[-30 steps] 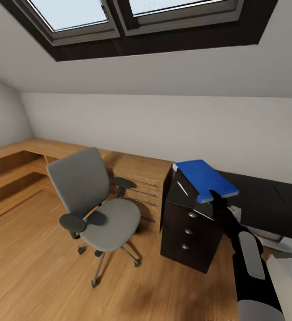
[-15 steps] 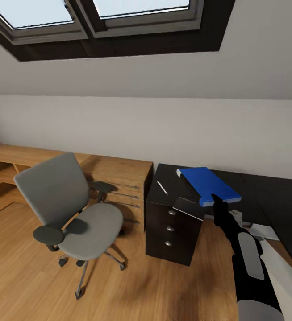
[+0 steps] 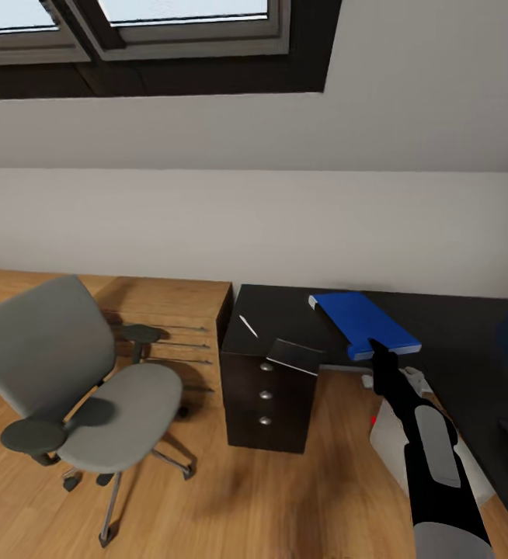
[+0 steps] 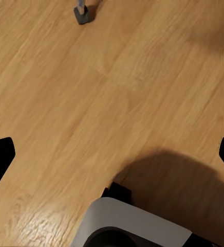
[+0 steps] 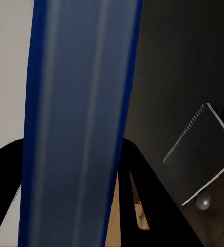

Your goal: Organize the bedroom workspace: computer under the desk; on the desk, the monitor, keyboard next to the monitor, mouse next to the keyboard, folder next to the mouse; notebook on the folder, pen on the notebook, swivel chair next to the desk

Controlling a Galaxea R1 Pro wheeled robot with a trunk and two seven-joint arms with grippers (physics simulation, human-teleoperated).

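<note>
- My right arm reaches forward, gripper (image 3: pixel 380 351) clamped on the folder (image 3: pixel 365 323) above the desk (image 3: pixel 456 341).
- My left gripper (image 4: pixel 112 154) hangs spread open over the floor (image 4: pixel 117 77).

The right gripper (image 3: pixel 379 347) was clamped on the folder (image 3: pixel 364 323), which it held above the desk (image 3: pixel 456 341), so that arm carried a wide load. Under and beyond the folder the black top lay bare toward the wall. Nearer the drawer unit (image 3: pixel 266 396), the pen (image 3: pixel 248 326) and the notebook (image 3: pixel 294 356) took up that end; the notebook overhung the front edge. At the desk's right edge a dark object, cut off by the frame, stood in the way. Below the top, the computer (image 3: pixel 421 458) sat right beside the right arm. The chair (image 3: pixel 67 380) stood well apart on the left. The left gripper (image 4: pixel 112 154), spread wide, faced bare floor (image 4: pixel 117 87).
</note>
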